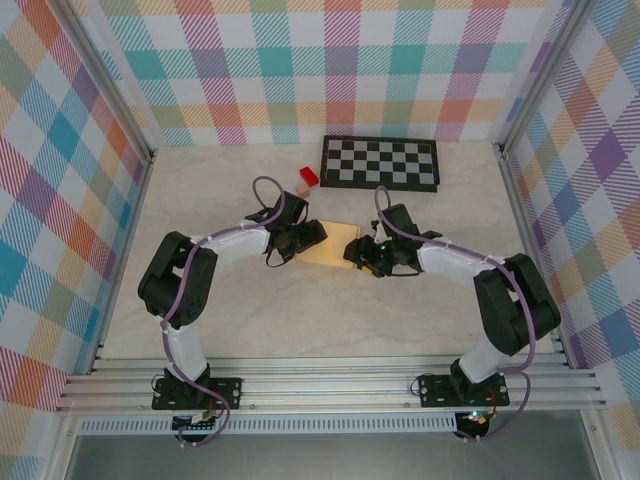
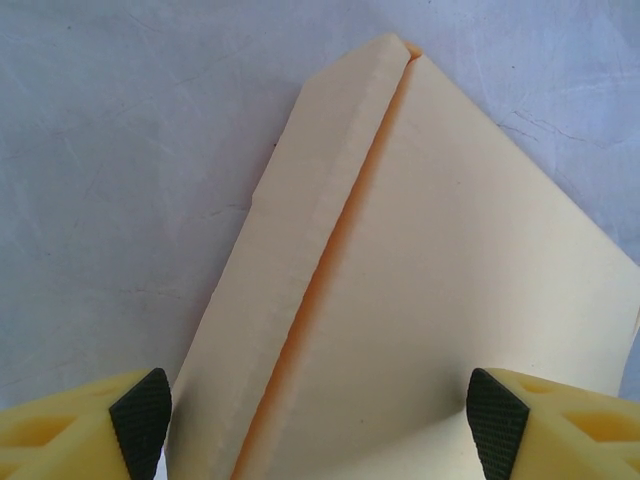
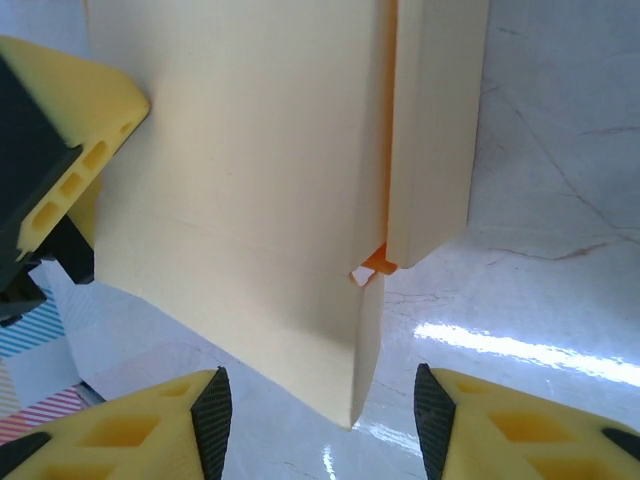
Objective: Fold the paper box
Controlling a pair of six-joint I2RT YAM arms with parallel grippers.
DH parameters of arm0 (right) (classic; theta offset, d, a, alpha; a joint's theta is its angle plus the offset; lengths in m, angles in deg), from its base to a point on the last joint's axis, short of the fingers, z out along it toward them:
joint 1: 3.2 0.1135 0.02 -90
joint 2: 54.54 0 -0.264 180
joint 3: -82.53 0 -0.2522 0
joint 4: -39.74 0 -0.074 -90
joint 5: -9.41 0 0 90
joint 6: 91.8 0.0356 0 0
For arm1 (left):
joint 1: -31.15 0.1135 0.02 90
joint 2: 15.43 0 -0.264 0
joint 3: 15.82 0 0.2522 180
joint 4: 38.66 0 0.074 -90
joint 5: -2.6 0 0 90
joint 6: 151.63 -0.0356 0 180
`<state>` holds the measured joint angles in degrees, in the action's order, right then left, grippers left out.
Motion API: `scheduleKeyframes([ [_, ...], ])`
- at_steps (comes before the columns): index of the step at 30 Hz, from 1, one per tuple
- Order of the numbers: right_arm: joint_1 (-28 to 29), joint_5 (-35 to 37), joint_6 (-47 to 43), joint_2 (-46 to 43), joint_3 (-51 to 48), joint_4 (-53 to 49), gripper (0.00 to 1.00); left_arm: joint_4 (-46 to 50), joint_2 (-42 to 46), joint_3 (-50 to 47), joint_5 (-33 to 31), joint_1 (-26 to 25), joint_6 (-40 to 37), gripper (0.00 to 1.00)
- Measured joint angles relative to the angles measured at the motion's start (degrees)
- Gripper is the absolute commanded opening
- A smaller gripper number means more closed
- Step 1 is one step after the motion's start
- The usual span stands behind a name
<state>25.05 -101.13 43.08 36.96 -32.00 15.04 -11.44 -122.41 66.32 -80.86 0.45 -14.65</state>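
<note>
Paper box: pale cream-yellow, orange in seam. Left gripper fingers: yellow, black textured pads. Mat: black-white checkerboard. Red block; tan block. Walls: pastel plaid. Table: beige, marbled. Arms: black and white.

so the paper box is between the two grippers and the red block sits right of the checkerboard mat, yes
No: the red block lies left of the checkerboard mat, as the top external view shows. The paper box is between the left gripper and the right gripper.

Lab test cell: plaid walls, aluminium rails, checkerboard mat.
</note>
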Motion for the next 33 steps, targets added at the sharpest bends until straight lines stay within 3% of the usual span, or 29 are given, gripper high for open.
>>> scheduleKeyframes([
  [8, 0.0, 1.9, -10.0, -0.7, 3.5, -9.4, 0.51, 1.7, 0.9, -0.1, -0.3, 0.0, -1.6, 0.80],
  [16, 0.0, 4.7, -16.5, 1.1, 10.8, -16.0, 0.53, 4.6, 4.7, -1.3, -0.2, 0.0, -5.2, 0.72],
  [23, 0.0, 6.2, -19.2, 6.7, 17.9, -18.0, 0.53, 4.8, 5.4, -2.9, 0.3, 0.0, -6.2, 0.56],
  [27, 0.0, 7.4, -20.2, 9.0, 19.1, -19.0, 0.53, 4.8, 7.0, -3.9, 1.0, 0.0, -6.3, 0.41],
  [33, -0.1, 8.6, -20.5, 11.0, 19.3, -20.1, 0.52, 4.3, 9.4, -5.4, 1.8, -0.1, -6.1, 0.35],
])
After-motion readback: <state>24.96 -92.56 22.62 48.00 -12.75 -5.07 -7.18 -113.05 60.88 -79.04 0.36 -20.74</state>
